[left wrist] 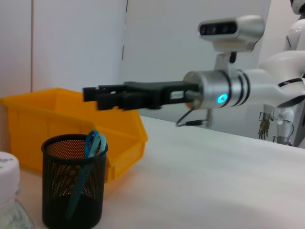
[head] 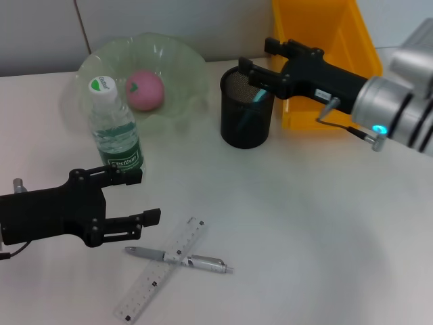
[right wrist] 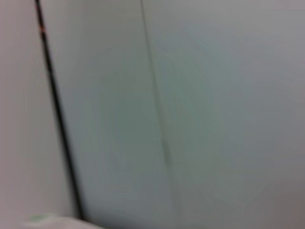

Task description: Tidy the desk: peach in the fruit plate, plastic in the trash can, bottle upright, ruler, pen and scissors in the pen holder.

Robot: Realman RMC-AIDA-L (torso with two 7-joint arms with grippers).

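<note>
Spread jaws of right gripper [head: 256,76] over round black mesh pen holder [head: 246,110], teal-handled scissors [head: 259,95] inside.

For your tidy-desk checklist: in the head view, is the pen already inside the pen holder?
No. The pen lies flat on the desk, across the ruler, well apart from the black mesh pen holder.

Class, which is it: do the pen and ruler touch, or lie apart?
Touching. The head view shows the pen lying straight across the ruler, crossing it with no gap.
</note>
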